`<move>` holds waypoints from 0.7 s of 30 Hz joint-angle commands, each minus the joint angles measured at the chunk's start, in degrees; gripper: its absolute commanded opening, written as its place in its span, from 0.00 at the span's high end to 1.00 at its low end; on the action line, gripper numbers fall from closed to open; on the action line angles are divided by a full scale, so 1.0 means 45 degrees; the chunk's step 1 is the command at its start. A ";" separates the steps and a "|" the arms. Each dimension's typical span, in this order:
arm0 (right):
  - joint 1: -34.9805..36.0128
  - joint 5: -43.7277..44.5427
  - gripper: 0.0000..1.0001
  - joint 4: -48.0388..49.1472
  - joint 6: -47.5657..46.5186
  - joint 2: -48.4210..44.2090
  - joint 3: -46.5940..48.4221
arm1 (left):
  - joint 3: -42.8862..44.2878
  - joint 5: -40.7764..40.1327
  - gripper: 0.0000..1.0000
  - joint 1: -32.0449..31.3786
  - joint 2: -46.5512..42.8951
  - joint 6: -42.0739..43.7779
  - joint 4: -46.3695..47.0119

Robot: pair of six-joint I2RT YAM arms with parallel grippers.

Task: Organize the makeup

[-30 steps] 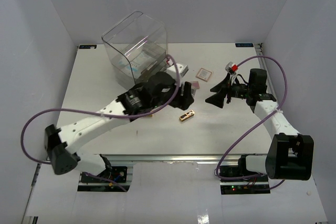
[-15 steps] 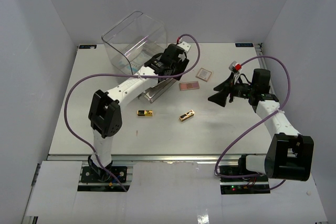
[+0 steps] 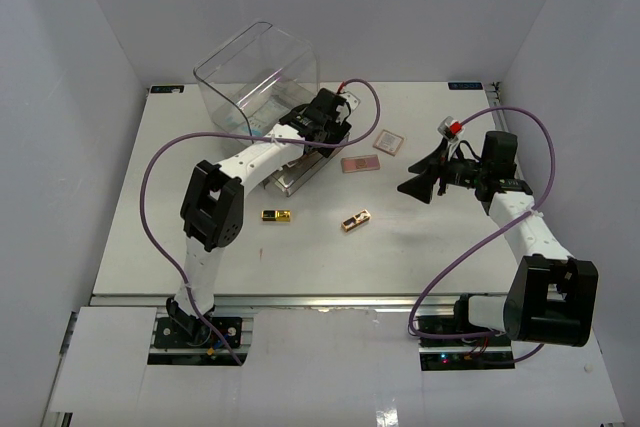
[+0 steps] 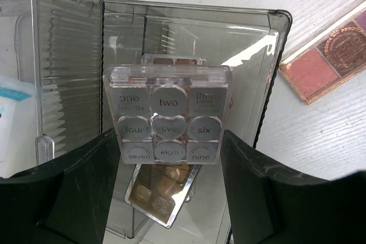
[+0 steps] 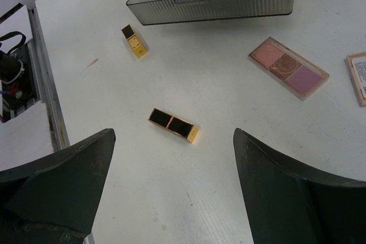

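My left gripper (image 3: 325, 134) (image 4: 170, 144) is shut on the grey square palette (image 4: 168, 115) with nine pans and holds it over the smoky drawer tray (image 3: 297, 175) (image 4: 273, 55). A brown palette (image 4: 163, 190) lies in the tray below it. A pink palette (image 3: 361, 163) (image 5: 289, 68) (image 4: 331, 55) lies right of the tray. Two gold-black cases (image 3: 277, 215) (image 3: 355, 219) lie on the table in front; both show in the right wrist view (image 5: 134, 40) (image 5: 172, 124). My right gripper (image 3: 415, 187) (image 5: 172, 135) is open and empty, above the table right of the cases.
The clear acrylic box (image 3: 258, 82) stands at the back left, with white-teal packets (image 4: 10, 121) inside. A small square palette (image 3: 388, 141) (image 5: 357, 78) lies behind the pink one. The table's near edge rail (image 5: 43, 67) is left in the right wrist view.
My left arm swung from the table's middle back to the drawer tray with the grey palette. That uncovered the left gold-black case. The right arm barely moved.
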 commanded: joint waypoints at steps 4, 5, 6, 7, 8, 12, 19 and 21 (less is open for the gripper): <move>-0.0109 -0.0391 0.10 -0.0017 -0.0181 -0.0292 0.0086 | 0.0568 -0.0579 0.29 0.0061 -0.0261 0.0052 0.0413; -0.0118 -0.0406 0.10 -0.0017 -0.0172 -0.0298 0.0077 | 0.0583 -0.0591 0.27 0.0061 -0.0267 0.0040 0.0404; -0.0133 -0.0426 0.10 -0.0012 -0.0162 -0.0298 0.0071 | 0.0604 -0.0591 0.25 0.0061 -0.0282 0.0025 0.0378; -0.0145 -0.0450 0.10 0.0000 -0.0162 -0.0298 0.0083 | 0.0627 -0.0591 0.23 0.0061 -0.0317 -0.0010 0.0343; -0.0148 -0.0466 0.10 -0.0019 -0.0162 -0.0298 0.0086 | 0.0655 -0.0580 0.20 0.0050 -0.0359 -0.0007 0.0324; -0.0168 -0.0494 0.10 -0.0050 -0.0167 -0.0304 0.0080 | 0.0783 -0.0569 0.14 0.0061 -0.0431 0.0001 0.0249; -0.0304 -0.0573 0.10 -0.0056 -0.0162 -0.0337 0.0066 | 0.0849 -0.0569 0.10 0.0042 -0.0409 -0.0080 0.0099; -0.0324 -0.0570 0.10 -0.0056 -0.0184 -0.0337 0.0066 | 0.0911 -0.0467 0.10 0.0042 -0.0611 -0.0223 0.0042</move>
